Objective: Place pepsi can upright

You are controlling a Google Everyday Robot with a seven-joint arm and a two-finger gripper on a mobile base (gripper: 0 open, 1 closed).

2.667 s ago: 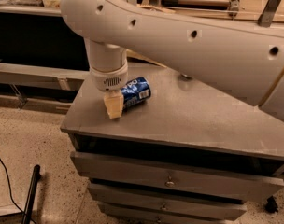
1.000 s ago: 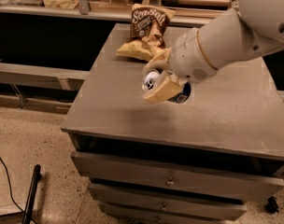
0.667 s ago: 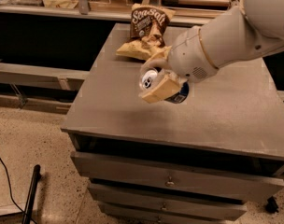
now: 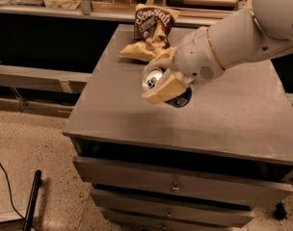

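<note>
The tool point(image 4: 162, 77) is closed on the pepsi can point(image 4: 153, 79), gripping it across the body between two flat, cream-coloured fingers point(image 4: 166, 87), one below the can and one above. The can is a small cylinder held tilted on its side over the middle of the counter point(image 4: 223, 117). Its round silver end with the pull tab faces the camera, and the dark blue wall with a white label patch shows beneath the lower finger. The can's lower edge is clear of the counter. The arm point(image 4: 233, 37) is smooth, white and rounded, and enters from the upper right, crossing above the right rear of the counter. The counter top is a flat, dull grey metal sheet with a matte finish, and grey drawers point(image 4: 178, 189) with small knobs sit below it. Behind the tool, near the rear edge, a brown glossy chip bag point(image 4: 153, 23) stands upright. Its crumpled yellow lower part lies at the base, just beside the upper finger. The floor point(image 4: 55, 177) is speckled, with a thin black cable point(image 4: 4, 177) and a black pole point(image 4: 32, 201) at lower left.
</note>
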